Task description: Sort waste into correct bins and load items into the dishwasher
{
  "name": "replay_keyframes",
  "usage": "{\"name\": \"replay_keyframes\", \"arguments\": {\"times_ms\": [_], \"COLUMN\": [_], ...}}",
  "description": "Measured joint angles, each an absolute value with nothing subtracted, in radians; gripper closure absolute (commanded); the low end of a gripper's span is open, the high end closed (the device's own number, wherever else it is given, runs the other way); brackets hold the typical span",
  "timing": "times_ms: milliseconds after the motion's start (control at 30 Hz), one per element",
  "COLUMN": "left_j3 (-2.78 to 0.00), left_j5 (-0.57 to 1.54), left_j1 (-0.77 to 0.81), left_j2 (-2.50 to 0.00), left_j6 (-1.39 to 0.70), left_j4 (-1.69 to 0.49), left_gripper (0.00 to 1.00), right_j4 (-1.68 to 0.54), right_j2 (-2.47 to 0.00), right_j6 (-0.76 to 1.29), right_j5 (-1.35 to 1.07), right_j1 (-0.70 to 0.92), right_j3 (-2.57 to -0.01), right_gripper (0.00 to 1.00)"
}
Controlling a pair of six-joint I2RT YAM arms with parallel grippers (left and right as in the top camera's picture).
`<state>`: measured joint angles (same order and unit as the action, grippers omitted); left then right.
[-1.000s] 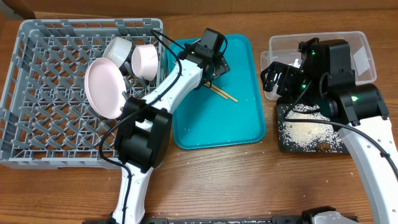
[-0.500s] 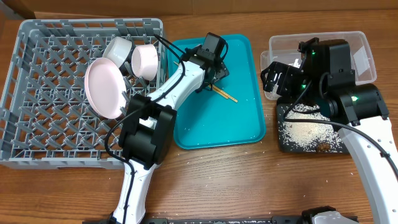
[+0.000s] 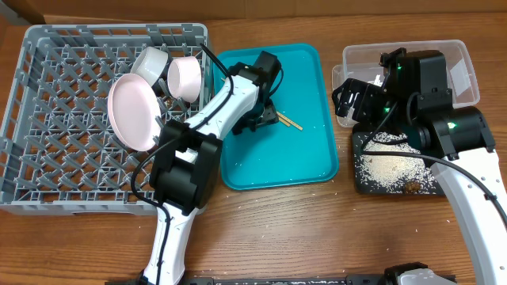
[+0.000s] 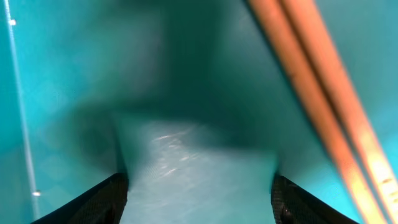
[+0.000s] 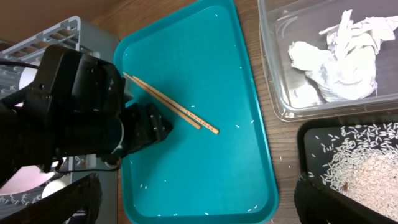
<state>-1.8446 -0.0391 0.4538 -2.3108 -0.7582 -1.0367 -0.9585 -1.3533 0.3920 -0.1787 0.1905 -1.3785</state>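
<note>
The wooden chopsticks (image 3: pixel 287 120) lie side by side on the teal tray (image 3: pixel 277 170); they also show in the left wrist view (image 4: pixel 311 81) and the right wrist view (image 5: pixel 171 102). My left gripper (image 3: pixel 257 123) is open and empty, low over the tray just left of the chopsticks (image 4: pixel 199 186). My right gripper (image 3: pixel 346 99) is open and empty above the bins (image 5: pixel 199 199). The pink plate (image 3: pixel 131 111) and two white bowls (image 3: pixel 150 62) (image 3: pixel 184 77) stand in the grey dish rack (image 3: pixel 47 158). The clear tub (image 5: pixel 273 74) holds white tissue (image 5: pixel 339 56). The black tray (image 5: pixel 311 140) holds rice (image 5: pixel 367 168) and a brown lump (image 3: pixel 412 188).
A few rice grains (image 5: pixel 146 183) lie scattered on the teal tray. The dish rack stands to the left of the teal tray, the clear tub and black tray to its right. No red wrapper or cup is in view.
My left gripper has moved from the back of the teal tray toward its middle and come down beside the chopsticks. The right arm has not moved.
</note>
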Motion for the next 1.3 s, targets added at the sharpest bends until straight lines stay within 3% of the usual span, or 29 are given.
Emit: {"name": "replay_keyframes", "arguments": {"times_ms": [167,333,500,667,1300], "left_j3": [-1.845,-1.909,-2.075,-2.121,-2.121], "left_j5": [-0.020,-0.022,-0.039,-0.044,-0.050], "left_j1": [0.430,0.422,0.424,0.426,0.437], "left_j2": [-2.311,-2.324,-2.333,-2.333,-2.460], "left_j6": [-0.666,-0.616,-0.599,-0.640,-0.768], "left_j4": [-1.079,-1.148,-1.116,-0.999,-0.953], "left_gripper": [0.43,0.32,0.29,0.34,0.36], "right_j4": [-0.958,-0.958,-0.959,-0.958,-0.958], "right_j2": [-1.353,-1.353,-1.353,-1.353,-1.353], "right_j6": [0.392,0.392,0.392,0.392,0.392], "right_j5": [-0.179,-0.179,-0.178,-0.179,-0.179], "right_j1": [0.191,0.191,0.191,0.191,0.191], "right_j3": [-1.378,-1.378,-1.378,-1.378,-1.378], "right_gripper": [0.00,0.00,0.00,0.00,0.00]}}
